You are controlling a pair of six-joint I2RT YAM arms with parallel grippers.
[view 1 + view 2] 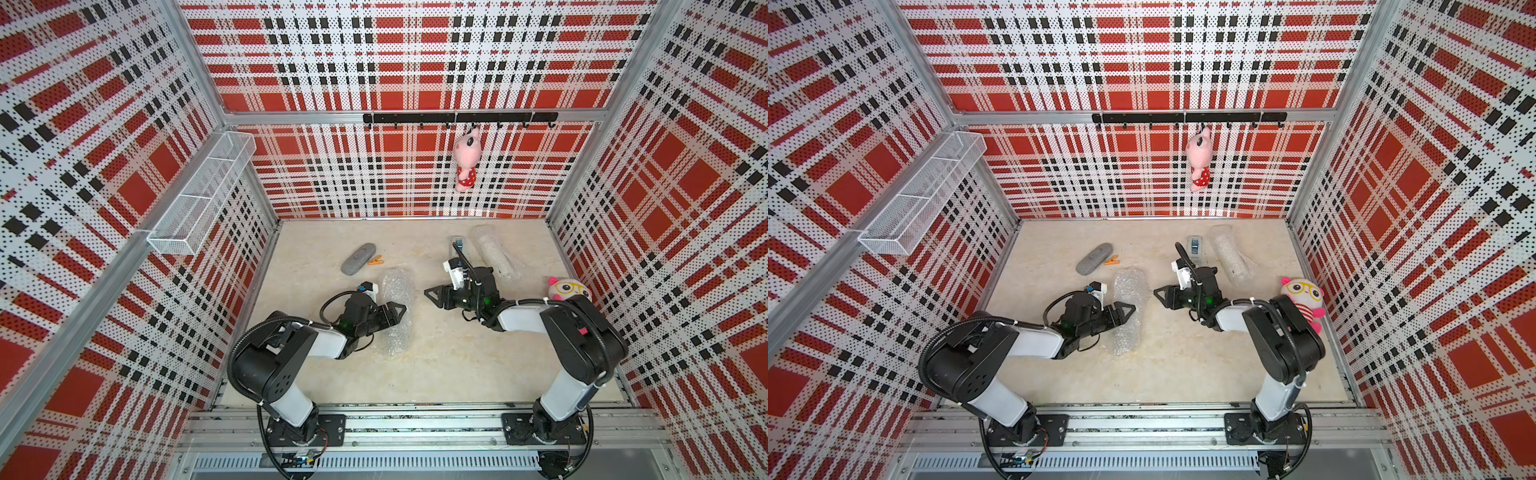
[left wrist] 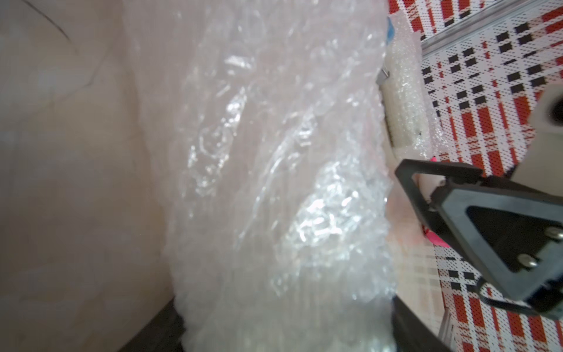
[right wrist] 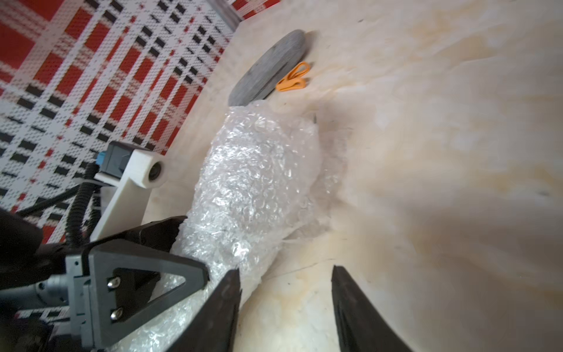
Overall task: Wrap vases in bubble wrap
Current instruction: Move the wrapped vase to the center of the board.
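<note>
Wrapped vase (image 1: 397, 286), lying at 9 o'clock on table (image 1: 436, 365), clamped by left gripper (image 1: 402, 309), likely to stop the wrap unrolling; right gripper (image 3: 286, 269) open, empty; second wrapped vase (image 1: 494, 253) at 1 o'clock.

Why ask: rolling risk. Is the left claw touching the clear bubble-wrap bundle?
Touching. Right wrist view shows the left claw pinching the near clear bubble-wrap bundle.

We see the left gripper (image 1: 1128, 309) lying across a long bubble wrap bundle (image 1: 1128, 286) in the middle of the pale table (image 1: 1183, 365). The right gripper (image 1: 1159, 294) points at that bundle from close by, with a small gap between. A second bubble wrap bundle (image 1: 1231, 257) lies near the back beside a small tape dispenser (image 1: 1195, 247), and a grey case (image 1: 1094, 259) sits just beside an orange clip (image 1: 1112, 261) further left.
</note>
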